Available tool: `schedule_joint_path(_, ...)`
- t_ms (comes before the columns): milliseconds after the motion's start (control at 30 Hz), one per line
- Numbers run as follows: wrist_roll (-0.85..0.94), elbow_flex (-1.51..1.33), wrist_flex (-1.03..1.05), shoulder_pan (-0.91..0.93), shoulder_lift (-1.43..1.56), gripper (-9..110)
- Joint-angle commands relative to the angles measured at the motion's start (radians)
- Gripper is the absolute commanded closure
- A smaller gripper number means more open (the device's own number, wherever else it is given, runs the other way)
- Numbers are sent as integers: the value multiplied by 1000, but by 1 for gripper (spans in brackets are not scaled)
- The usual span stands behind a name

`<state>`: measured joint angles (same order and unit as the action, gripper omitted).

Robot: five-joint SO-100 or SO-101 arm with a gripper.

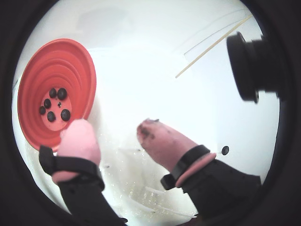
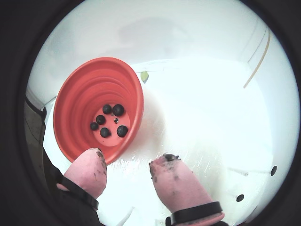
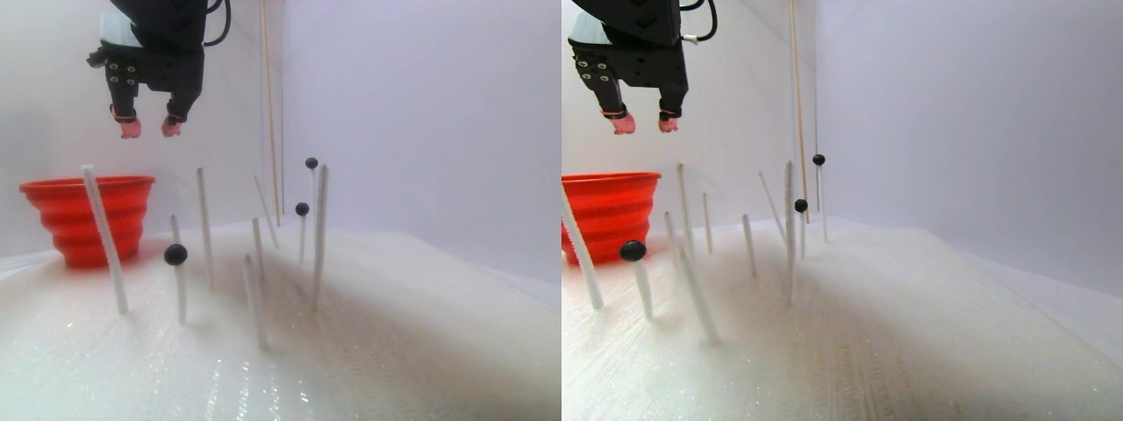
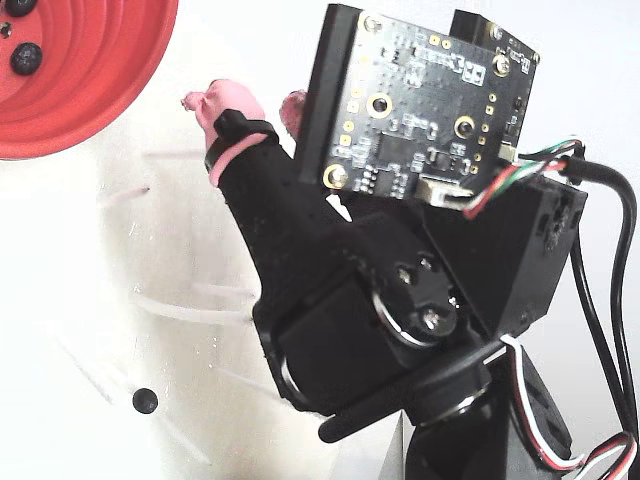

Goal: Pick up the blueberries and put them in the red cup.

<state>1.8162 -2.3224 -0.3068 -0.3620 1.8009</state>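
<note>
**A:** How far along is it?

**B:** Well into it, by my reading. Both wrist views show six blueberries lying on the bottom of the red cup, clustered round the centre.

**A:** And the hand?

**B:** The hand is spread, its two pink fingertips well apart with nothing between them. In the stereo pair view it hangs high above the tabletop, over the cup's near side rather than down among the sticks.

**A:** So is everything collected?

**B:** No. The stereo pair view shows at least three more berries perched on thin white sticks that stand up from the tabletop: one low and near the cup, one farther back, one higher still. The fixed view also catches a dark ball low on the white surface; likely one of those same three, though I cannot tell.

**A:** What remains, then?

**B:** I'd judge the empty hand has to go down to a perched berry, pinch it off its stick, and carry it over the cup's rim. That repeats for each one left.
</note>
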Motion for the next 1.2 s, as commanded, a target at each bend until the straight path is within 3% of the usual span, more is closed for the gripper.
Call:
schedule_joint_path(0,26,-6,11,8,138,84)
schedule_joint_path(1167,109,-189,307,100,491,84)
